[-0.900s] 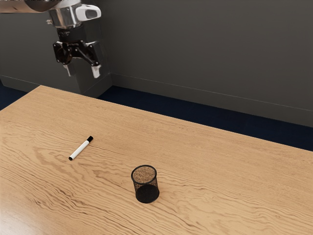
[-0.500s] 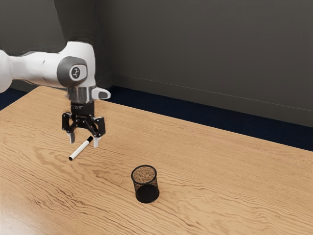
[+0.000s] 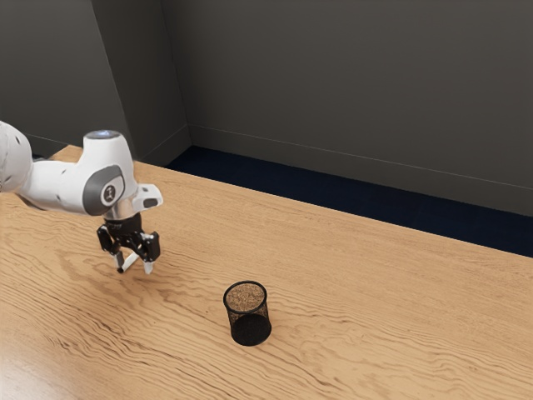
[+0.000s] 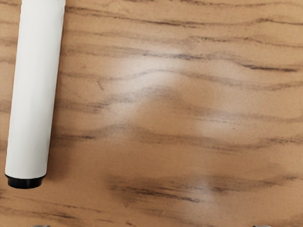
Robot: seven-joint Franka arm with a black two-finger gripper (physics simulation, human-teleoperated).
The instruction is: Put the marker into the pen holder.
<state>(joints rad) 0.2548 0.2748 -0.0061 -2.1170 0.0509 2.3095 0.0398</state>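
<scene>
The table (image 3: 375, 333) is pale, honey-brown wood with long, wavy grain in darker streaks; up close, soft patches of shine lie over it. Nearest in the exterior view stands the pen holder (image 3: 248, 327), an upright round cup of black wire mesh, its rim a smooth dark ring, the wood showing through the weave and the bottom reading almost solid black.

Farther back and toward the exterior view's left, well apart from the cup, the marker (image 4: 35, 94) lies flat on the table beneath the gripper (image 3: 134, 267). It is a plain, straight cylinder with a matte white barrel, ending in a short black plug (image 4: 25, 182) a little narrower than the barrel. The jaws stand wide apart, pointing down close to the wood, with hold of nothing; the marker lies nearer one jaw's side than the middle of the gap.

Above them, the gripper's black linkage meets a silvery collar, and the arm (image 3: 62, 185) is smooth, rounded white shell with a dark grey disc at the joint. Beyond the table's straight far edge come a deep navy floor (image 3: 250, 182) and flat, dull grey walls (image 3: 350, 83) with a thin line running low along them.
</scene>
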